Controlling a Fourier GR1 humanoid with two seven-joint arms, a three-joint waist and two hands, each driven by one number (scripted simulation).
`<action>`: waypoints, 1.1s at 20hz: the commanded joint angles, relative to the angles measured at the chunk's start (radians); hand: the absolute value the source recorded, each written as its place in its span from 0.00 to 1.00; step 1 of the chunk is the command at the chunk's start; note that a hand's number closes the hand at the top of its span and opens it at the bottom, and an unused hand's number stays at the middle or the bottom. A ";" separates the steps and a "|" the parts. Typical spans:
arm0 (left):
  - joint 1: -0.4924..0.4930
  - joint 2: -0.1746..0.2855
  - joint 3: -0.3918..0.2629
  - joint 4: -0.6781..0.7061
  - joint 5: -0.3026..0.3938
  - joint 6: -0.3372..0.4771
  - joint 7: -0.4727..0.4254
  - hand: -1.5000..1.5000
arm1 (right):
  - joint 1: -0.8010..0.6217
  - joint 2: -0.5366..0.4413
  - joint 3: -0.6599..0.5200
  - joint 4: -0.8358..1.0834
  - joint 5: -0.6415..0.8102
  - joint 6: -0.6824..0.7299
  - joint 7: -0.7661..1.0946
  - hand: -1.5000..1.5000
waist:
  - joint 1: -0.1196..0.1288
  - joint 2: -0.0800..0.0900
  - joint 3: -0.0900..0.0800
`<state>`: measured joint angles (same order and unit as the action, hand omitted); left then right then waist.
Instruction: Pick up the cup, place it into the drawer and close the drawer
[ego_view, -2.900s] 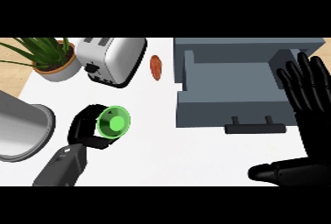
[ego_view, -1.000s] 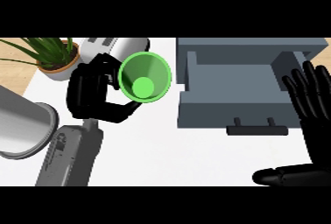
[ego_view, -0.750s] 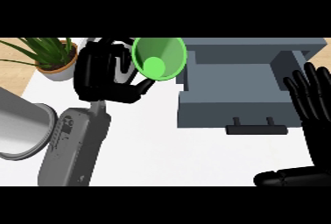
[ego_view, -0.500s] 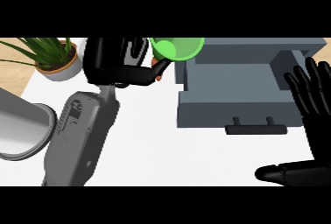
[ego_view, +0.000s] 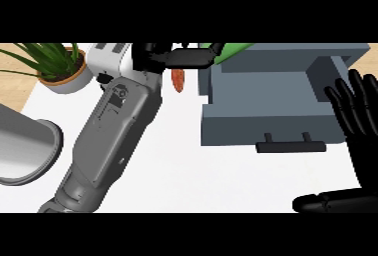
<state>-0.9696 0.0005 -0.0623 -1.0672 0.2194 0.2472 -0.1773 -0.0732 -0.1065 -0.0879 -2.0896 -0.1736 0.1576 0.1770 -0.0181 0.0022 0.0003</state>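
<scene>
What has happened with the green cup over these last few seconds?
The left hand lifted the green cup off the counter and carried it forward and right, to the open drawer's far left corner. The right hand, drawer and plant stayed put.

Left hand (ego_view: 184, 57): stretching far forward on its grey forearm (ego_view: 111, 135), fingers curling round the cup (ego_view: 235, 49). Right hand (ego_view: 365, 150): resting open at the right edge, fingers pointing up.

The black left hand (ego_view: 176, 56) is carrying the green plastic cup (ego_view: 236, 48) farther up and right, reaching the open grey drawer (ego_view: 251, 125) at its back-left corner.
</scene>
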 joint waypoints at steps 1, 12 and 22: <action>-0.051 0.000 -0.076 0.076 0.028 0.078 -0.012 1.00 | 0.015 -0.002 -0.018 0.033 0.001 0.019 -0.053 0.00 | 0.002 -0.001 0.000; -0.246 0.000 -0.152 0.458 0.188 0.113 -0.155 1.00 | -0.078 0.003 -0.001 0.072 0.021 -0.010 -0.027 0.00 | -0.023 0.008 0.000; -0.317 0.000 -0.329 0.614 0.326 0.167 -0.195 1.00 | -0.040 -0.007 0.008 0.045 0.012 0.018 -0.031 0.00 | -0.062 0.015 0.001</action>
<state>-1.2626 0.0001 -0.3428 -0.5210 0.5056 0.4145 -0.3401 -0.1170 -0.0963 -0.0682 -2.0448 -0.1549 0.1593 0.1516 -0.0667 0.0138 0.0009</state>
